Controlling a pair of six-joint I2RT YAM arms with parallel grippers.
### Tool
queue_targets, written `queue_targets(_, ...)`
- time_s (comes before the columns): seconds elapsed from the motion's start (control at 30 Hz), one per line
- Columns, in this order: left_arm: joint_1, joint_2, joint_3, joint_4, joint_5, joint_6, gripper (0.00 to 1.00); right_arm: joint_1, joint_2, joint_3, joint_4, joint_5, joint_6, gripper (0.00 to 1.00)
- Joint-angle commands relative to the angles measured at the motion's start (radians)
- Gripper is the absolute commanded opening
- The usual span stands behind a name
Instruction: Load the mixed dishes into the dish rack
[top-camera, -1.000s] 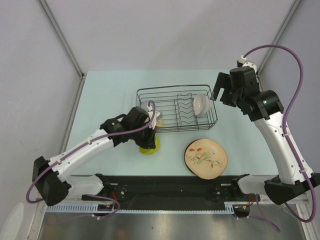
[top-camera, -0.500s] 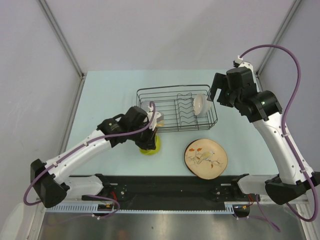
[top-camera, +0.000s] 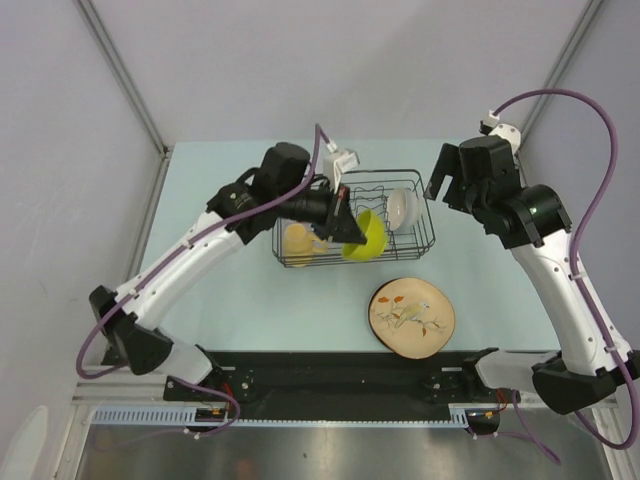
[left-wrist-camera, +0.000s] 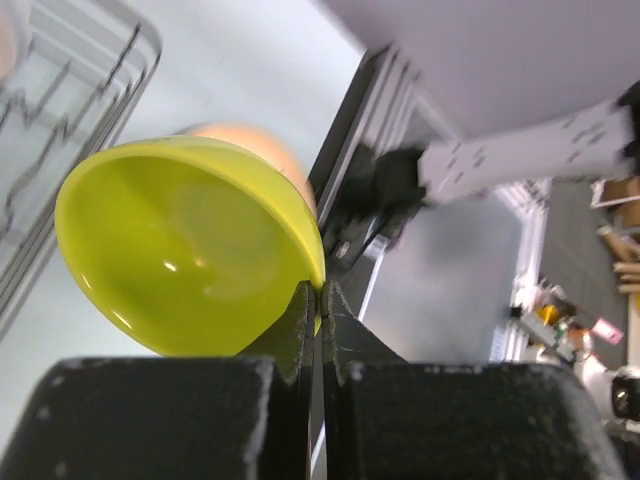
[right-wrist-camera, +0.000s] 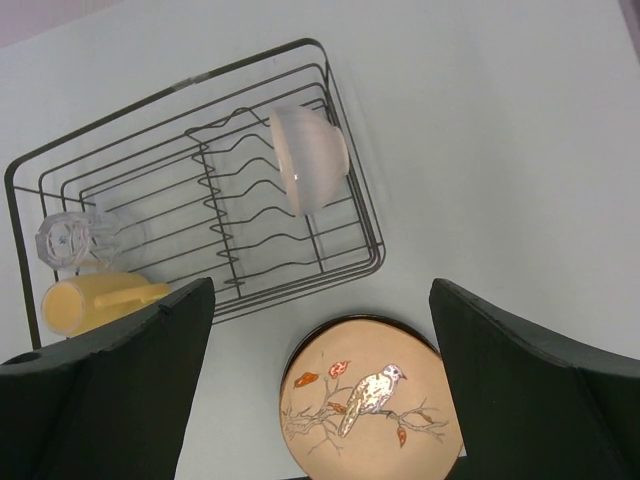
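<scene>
Lime-green bowl (top-camera: 366, 238) hangs over the dish rack (right-wrist-camera: 250, 215), its rim clenched in the left pincer (left-wrist-camera: 318, 300)! Small white bowl (right-wrist-camera: 308, 157), mug (right-wrist-camera: 85, 300) and glass (right-wrist-camera: 70, 240) sit inside. The patterned plate (right-wrist-camera: 370, 400) lies on the counter (top-camera: 470, 280), yet to load, with the right pincer (top-camera: 445, 186) released wide.

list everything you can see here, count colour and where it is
rectangular black wire dish rack: 1, black, back middle of the table
small white bowl: 1, white, on its side at the rack's right end
lime-green bowl: 1, lime green, gripped by its rim, above the rack's near side
yellow-orange handled mug: 1, yellow-orange, lying in the rack's near-left corner
clear drinking glass: 1, clear, in the rack's left end, next to the mug
round tan plate with bird and leaf pattern: 1, tan, dark rim, flat on the table in front of the rack
table: 1, pale blue-green
left arm: 1, white and black, jaws shut on the lime-green bowl's rim
right arm: 1, white and black, jaws open, right of the rack
</scene>
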Motion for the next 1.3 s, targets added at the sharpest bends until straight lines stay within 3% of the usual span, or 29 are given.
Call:
queue_targets(0.0,0.019,0.137,0.181,0.203,0.208,-0.153,0.00,-0.020,-0.070,-0.017,0.027,0.099,0.022,0.94)
queue_targets(0.17,0.020,0.273,0.240,0.422,0.306,-0.313,0.00,-0.043,-0.120,-0.074,0.036,0.167,0.039,0.94)
queue_targets(0.33,0.030,0.432,0.353,0.492,0.325,-0.402,0.01,-0.075,-0.181,-0.114,0.046,0.190,0.054,0.93)
queue_targets(0.63,0.043,0.553,0.390,0.639,0.303,-0.488,0.00,-0.095,-0.210,-0.144,0.043,0.190,0.065,0.94)
queue_targets(0.87,0.046,0.618,0.379,0.697,0.196,-0.522,0.00,-0.111,-0.210,-0.157,0.044,0.179,0.063,0.94)
queue_targets(1.03,0.046,0.598,0.284,0.707,0.015,-0.543,0.00,-0.117,-0.206,-0.157,0.047,0.159,0.070,0.94)
queue_targets(1.27,0.020,0.581,0.215,0.693,-0.111,-0.550,0.00,-0.117,-0.184,-0.143,0.043,0.126,0.089,0.94)
